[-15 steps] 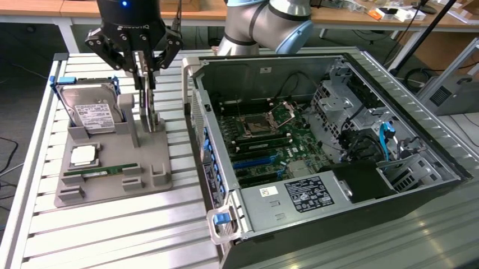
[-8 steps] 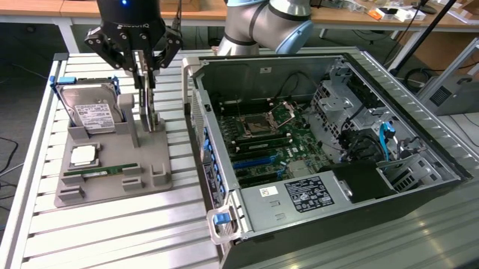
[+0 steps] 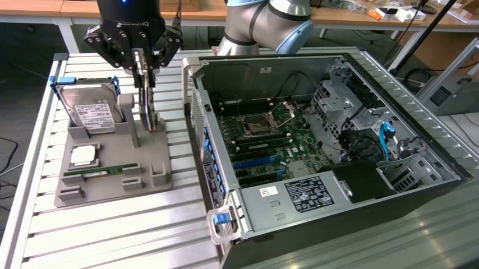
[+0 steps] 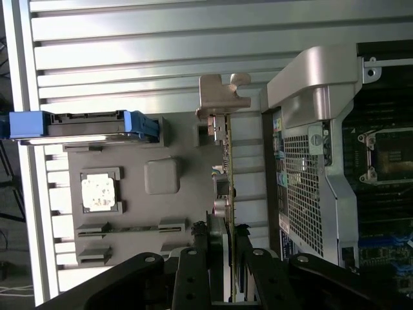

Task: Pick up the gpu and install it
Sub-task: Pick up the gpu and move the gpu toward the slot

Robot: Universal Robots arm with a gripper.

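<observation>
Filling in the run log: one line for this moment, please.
phase: pickup | gripper: at gpu top edge | gpu: upright in gray holder | case: open

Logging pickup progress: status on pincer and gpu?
Pincer closed on gpu, upper edge. Gpu upright, seated in tray slot. Hard drive alongside, apart. Nothing fouling the grip.

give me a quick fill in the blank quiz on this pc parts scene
1. The gpu stands ____ in the gray holder, under the gripper.
2. The hard drive sits in a ____ carrier.
3. In the exterior view, the open computer case lies to the holder's ____.
Missing words: upright; blue; right.
</observation>
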